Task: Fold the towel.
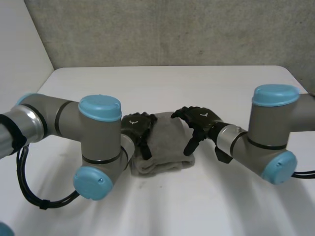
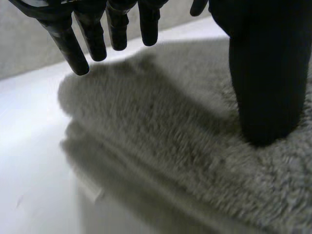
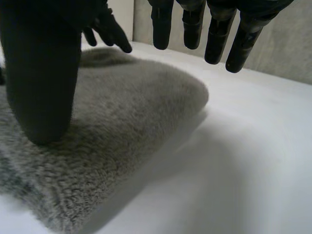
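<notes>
A grey fluffy towel lies folded into a thick, small bundle in the middle of the white table. My left hand sits at the towel's left edge. In its wrist view the thumb rests on the pile of the towel while the fingers hang straight above it, holding nothing. My right hand is at the towel's right edge. Its thumb presses on the towel and its fingers stay straight above the folded edge.
Bare white table surrounds the towel on all sides. A grey wall stands behind the table's far edge. Both arms reach inward toward the middle from the left and right sides.
</notes>
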`<state>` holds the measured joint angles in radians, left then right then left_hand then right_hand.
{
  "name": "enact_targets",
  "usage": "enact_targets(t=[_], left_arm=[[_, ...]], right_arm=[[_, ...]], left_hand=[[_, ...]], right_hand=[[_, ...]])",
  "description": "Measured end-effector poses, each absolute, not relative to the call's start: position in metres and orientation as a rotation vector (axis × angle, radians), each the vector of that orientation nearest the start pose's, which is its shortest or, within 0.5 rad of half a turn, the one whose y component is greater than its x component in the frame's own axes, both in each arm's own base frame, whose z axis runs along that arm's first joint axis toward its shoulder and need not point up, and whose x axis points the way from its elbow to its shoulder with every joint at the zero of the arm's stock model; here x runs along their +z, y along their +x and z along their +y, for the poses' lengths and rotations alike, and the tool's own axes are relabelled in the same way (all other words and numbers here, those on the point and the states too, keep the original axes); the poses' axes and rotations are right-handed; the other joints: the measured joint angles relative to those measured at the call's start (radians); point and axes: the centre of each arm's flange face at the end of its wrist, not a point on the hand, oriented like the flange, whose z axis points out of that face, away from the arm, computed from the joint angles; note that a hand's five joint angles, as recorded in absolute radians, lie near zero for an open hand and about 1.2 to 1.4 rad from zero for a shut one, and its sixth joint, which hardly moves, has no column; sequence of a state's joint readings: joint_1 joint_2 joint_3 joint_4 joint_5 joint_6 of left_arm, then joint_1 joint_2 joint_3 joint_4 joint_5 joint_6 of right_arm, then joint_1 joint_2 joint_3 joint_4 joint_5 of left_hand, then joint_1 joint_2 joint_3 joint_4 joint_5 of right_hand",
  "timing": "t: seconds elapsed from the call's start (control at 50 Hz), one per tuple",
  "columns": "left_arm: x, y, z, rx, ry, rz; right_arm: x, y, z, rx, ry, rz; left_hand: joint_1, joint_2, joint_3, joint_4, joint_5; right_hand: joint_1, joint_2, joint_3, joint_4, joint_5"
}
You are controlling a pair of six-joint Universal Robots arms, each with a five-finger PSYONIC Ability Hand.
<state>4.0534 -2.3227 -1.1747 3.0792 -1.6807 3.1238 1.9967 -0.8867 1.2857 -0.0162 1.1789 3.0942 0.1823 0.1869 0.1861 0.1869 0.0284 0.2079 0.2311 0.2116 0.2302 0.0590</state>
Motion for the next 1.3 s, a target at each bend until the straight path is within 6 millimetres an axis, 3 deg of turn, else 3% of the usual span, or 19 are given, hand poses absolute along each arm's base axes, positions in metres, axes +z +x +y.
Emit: enact_targets(t=[0.2,0.3,0.34,0.4,0.48,0.56,0.62,0.74,0.92,1.3], left_arm=[[0.124,-0.33,-0.258,-1.704,0.785,2.715],[0.126,-0.327,-0.257,-1.696,0.81,2.69],[0.134,-0.327,-0.256,-1.726,0.814,2.674],[0.159,-0.329,-0.256,-1.822,0.803,2.638],[0.215,-0.326,-0.257,-2.03,0.743,2.551],[0.269,-0.308,-0.263,-2.216,0.632,2.442],[0.311,-0.283,-0.27,-2.34,0.527,2.342],[0.349,-0.252,-0.27,-2.405,0.507,2.296],[0.355,-0.24,-0.265,-2.36,0.529,2.405],[0.347,-0.241,-0.266,-2.338,0.5,2.457]], right_arm=[[0.119,0.342,-0.294,-1.351,-0.919,2.049],[0.128,0.347,-0.294,-1.399,-0.973,2.021],[0.141,0.347,-0.296,-1.451,-0.981,2.005],[0.169,0.343,-0.3,-1.551,-0.967,1.982],[0.215,0.329,-0.308,-1.723,-0.896,1.957],[0.268,0.297,-0.322,-1.934,-0.752,1.949],[0.307,0.266,-0.33,-2.093,-0.611,1.941],[0.344,0.229,-0.331,-2.218,-0.471,1.947],[0.349,0.212,-0.322,-2.159,-0.46,2.046],[0.336,0.223,-0.313,-2.057,-0.563,2.036]], left_hand=[[0.0,0.0,0.0,0.0,0.0],[0.0,-0.001,0.0,0.0,0.0],[0.0,-0.002,-0.001,-0.001,0.0],[-0.002,-0.002,-0.002,-0.003,0.0],[-0.004,-0.003,-0.002,-0.003,-0.002],[-0.004,-0.005,-0.003,-0.004,-0.002],[-0.004,-0.005,-0.003,-0.004,-0.002],[-0.003,-0.005,-0.003,-0.004,-0.002],[-0.004,-0.009,-0.008,-0.008,-0.002],[-0.011,-0.021,-0.019,-0.019,-0.002]], right_hand=[[0.0,0.0,0.0,0.0,-0.006],[0.0,0.0,0.0,-0.001,-0.01],[0.0,0.0,0.0,0.0,-0.01],[0.0,0.0,0.0,0.0,-0.01],[0.0,0.0,0.0,0.0,-0.01],[0.0,0.0,0.0,0.0,-0.01],[0.0,0.0,0.0,-0.001,-0.01],[0.0,0.0,0.0,-0.001,-0.01],[0.0,0.0,0.0,-0.001,-0.01],[0.0,0.0,0.0,0.0,-0.01]])
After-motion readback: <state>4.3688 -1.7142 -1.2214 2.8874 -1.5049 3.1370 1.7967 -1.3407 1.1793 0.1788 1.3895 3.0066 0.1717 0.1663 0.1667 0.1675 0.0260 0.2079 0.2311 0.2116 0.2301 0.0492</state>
